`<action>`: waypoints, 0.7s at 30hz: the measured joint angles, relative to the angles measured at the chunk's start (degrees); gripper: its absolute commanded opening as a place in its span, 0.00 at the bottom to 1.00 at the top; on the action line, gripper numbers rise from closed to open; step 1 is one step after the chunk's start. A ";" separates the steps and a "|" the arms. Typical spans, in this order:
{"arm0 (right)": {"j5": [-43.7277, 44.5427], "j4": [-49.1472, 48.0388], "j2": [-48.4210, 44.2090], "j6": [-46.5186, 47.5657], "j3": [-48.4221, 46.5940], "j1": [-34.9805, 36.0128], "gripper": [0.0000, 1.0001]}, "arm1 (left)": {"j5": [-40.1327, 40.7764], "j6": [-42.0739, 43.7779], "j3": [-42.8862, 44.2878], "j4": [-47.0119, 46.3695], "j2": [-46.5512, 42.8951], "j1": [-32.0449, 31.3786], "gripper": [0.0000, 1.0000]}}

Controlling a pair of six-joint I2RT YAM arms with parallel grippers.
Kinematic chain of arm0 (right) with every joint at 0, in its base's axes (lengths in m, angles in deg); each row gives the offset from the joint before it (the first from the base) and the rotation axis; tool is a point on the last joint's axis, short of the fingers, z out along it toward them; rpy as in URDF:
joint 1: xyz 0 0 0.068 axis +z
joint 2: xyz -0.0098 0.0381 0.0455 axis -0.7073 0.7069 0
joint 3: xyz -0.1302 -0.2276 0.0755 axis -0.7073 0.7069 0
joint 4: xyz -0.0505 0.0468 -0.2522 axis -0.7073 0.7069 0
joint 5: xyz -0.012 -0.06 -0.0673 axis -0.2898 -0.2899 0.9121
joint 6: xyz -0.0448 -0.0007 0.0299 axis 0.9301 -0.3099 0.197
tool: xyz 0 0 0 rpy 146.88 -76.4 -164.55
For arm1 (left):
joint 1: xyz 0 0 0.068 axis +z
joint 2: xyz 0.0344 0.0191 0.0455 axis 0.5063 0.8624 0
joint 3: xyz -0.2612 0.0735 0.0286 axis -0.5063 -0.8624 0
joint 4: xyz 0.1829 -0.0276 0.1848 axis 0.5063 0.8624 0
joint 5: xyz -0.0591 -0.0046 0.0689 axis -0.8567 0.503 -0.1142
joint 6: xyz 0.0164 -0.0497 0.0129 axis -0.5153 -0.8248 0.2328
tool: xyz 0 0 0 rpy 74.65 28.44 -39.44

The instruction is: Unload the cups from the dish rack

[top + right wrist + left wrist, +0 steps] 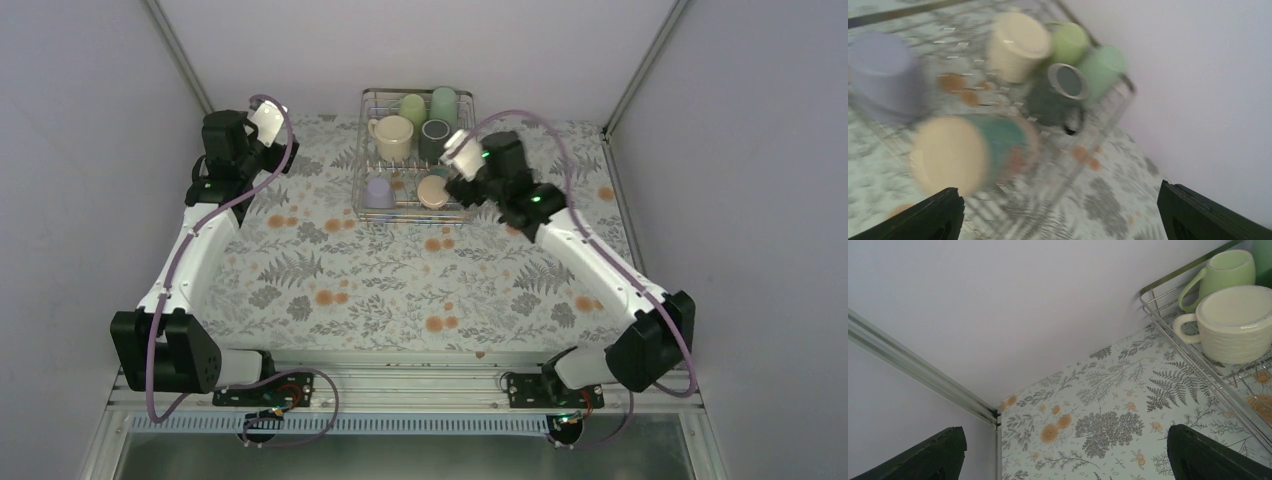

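The wire dish rack (357, 180) stands at the back middle and holds six cups. They are a cream mug (392, 137), two pale green cups (412, 108) (444, 101), a dark grey-green cup (435, 137), a lavender cup (379, 192) and a beige cup (433, 192). My right gripper (1060, 215) is open and empty at the rack's right front corner, close to the beige cup (953, 152); that view is blurred. My left gripper (1063, 455) is open and empty over the cloth left of the rack (1173, 330), apart from the cream mug (1235, 325).
A floral cloth (380, 280) covers the table. White walls close it in at the back and both sides, with a metal post (923, 377) in the back left corner near my left gripper. The rack's back side lies near the back wall.
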 measured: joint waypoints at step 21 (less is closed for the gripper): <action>7.72 1.16 20.31 0.31 -4.68 14.03 1.00 | 0.33 0.02 -1.18 -1.95 0.09 0.00 1.00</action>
